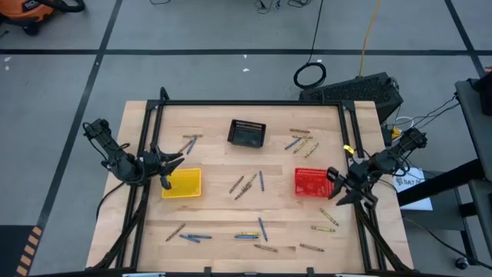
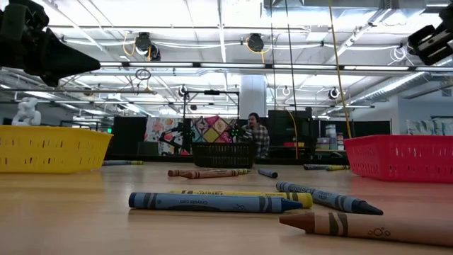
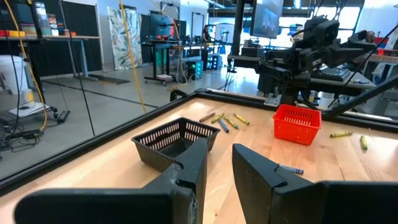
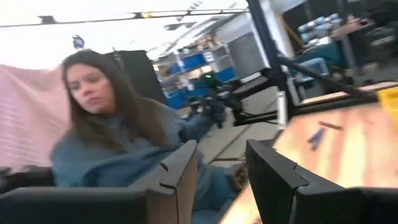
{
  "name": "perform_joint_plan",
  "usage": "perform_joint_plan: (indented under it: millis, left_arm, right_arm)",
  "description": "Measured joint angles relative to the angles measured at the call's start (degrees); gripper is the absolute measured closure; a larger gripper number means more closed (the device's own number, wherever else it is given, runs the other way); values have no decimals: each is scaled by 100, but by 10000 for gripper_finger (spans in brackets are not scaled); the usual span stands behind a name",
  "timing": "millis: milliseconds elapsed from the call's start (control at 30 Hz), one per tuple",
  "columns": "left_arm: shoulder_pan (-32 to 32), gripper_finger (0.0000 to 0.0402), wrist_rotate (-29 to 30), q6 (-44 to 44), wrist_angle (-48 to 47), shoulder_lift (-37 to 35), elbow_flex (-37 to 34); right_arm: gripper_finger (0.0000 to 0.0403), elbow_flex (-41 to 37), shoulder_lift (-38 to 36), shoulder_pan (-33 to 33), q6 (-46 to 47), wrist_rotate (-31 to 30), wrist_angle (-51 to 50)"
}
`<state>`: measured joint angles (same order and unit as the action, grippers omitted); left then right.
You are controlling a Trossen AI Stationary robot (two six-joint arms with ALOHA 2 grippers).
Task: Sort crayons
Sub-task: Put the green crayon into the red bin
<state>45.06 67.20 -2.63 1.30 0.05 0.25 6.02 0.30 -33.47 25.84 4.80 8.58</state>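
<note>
Several crayons, blue, olive-yellow and tan-brown, lie flat and scattered on the wooden table [image 1: 223, 208]: a cluster in the middle [image 1: 247, 185], a row near the front edge [image 1: 250, 235], some at the far right [image 1: 301, 142], some at the far left [image 1: 189, 141]. In the low view the nearest crayons [image 2: 212, 202] lie in front. My left gripper [image 1: 172, 164] [image 3: 219, 152] hovers open above the yellow basket [image 1: 182, 183], fingers level. At the red basket's [image 1: 313, 182] right side, my right gripper [image 1: 337, 185] [image 4: 222, 155] is raised and open. Nothing is between either pair of fingers.
A black mesh basket [image 1: 247, 132] stands at the table's far middle, with yellow left and red right. A black frame [image 1: 254, 102] rims the table. A person [image 4: 112, 143] sits beyond the table's front edge; another person [image 2: 255, 132] shows far behind.
</note>
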Motion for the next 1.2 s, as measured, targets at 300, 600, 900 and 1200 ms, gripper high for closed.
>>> perform_joint_plan:
  millis: [300,600,900,1200]
  left_arm:
    - [0,320,0,0,-2,0,0]
    - [0,320,2,0,-4,0,0]
    - [0,320,2,-2,-7,0,2]
    - [0,320,2,0,-9,0,0]
  right_arm:
    - [277,-2,-2,2,-948,3462,1134]
    - [277,-2,-2,0,-1435,6200,1751]
    - [277,-2,-1,0,-1153,6288,1635]
    - [277,-2,0,0,-1197,6268,1689]
